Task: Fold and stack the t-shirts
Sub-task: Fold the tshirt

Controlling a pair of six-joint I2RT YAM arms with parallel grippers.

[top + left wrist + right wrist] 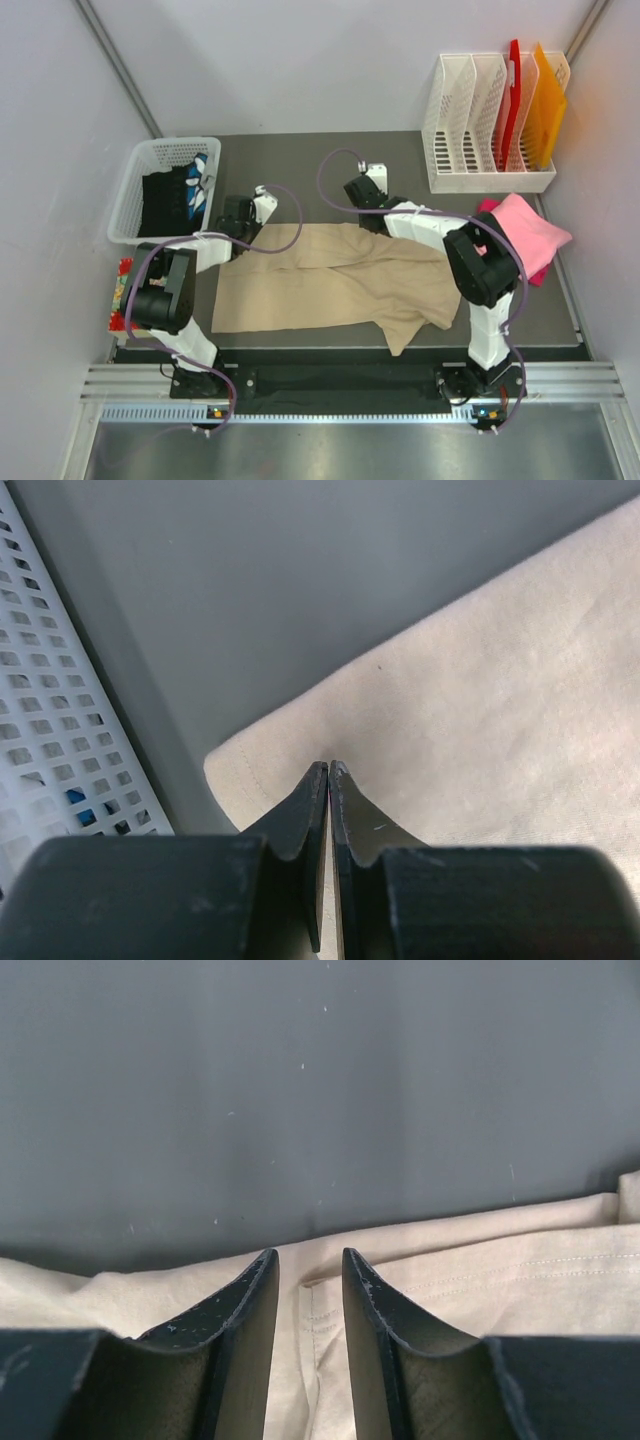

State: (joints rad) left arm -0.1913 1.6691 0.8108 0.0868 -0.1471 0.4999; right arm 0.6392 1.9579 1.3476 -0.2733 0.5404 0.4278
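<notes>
open table (300,160) strip behind the tan t-shirt (330,280), white basket (128,200) crowding far left; file rack (470,110) blocking far right

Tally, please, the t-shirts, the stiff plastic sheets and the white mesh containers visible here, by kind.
T-shirts: 2, tan t-shirt and pink t-shirt
Plastic sheets: 2, red sheet and orange sheet
White mesh containers: 2, basket and file rack
Total: 6

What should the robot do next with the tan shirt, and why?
Probably squeeze the right pincer shut on the tan t-shirt. Its jaws stand apart with the shirt's far edge showing between them, while the left pincer is already shut at the other far corner. Then both could lift that edge to fold.
</notes>
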